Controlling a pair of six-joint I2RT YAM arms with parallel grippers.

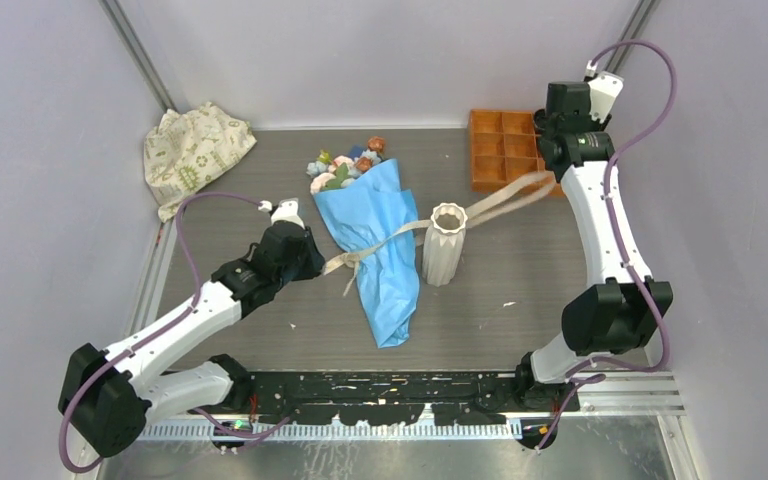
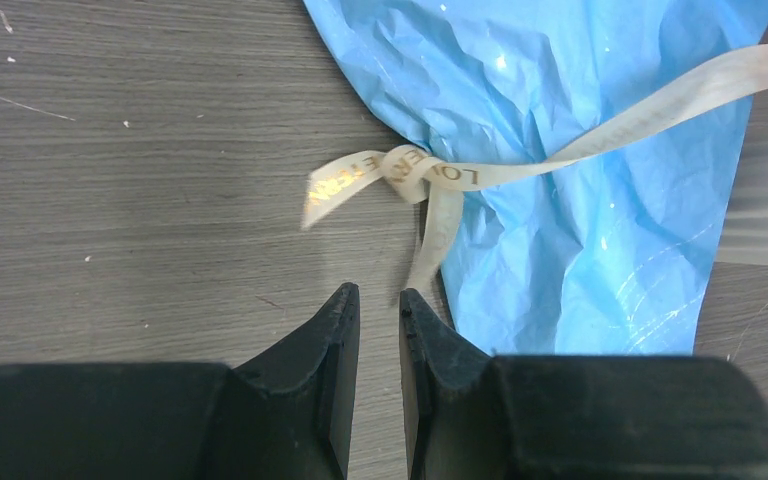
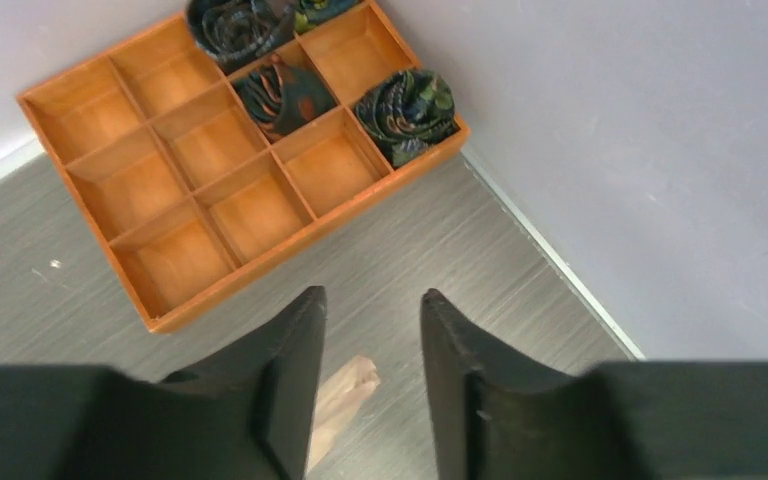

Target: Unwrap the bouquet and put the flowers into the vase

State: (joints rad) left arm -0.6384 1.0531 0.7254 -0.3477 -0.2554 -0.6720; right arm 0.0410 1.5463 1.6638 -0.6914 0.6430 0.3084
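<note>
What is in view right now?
bouquet: one, bright blue paper cone, lying mid-table
flowers: one bunch, mixed colours, cone's far end
ribbon: one, beige, tied round the cone, running towards tray
vase: one, white, upright right of the bouquet
tray: one, orange, far right corner
rolled items: four, dark, in tray compartments
cloth: one, cream with green print, far left corner
left gripper: one, black, slightly open, by the knot
right gripper: one, black, open, above the ribbon's end

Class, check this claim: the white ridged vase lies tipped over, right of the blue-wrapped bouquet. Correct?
No. The vase stands upright, not tipped over, right of the bouquet; the top external view shows it.
</note>
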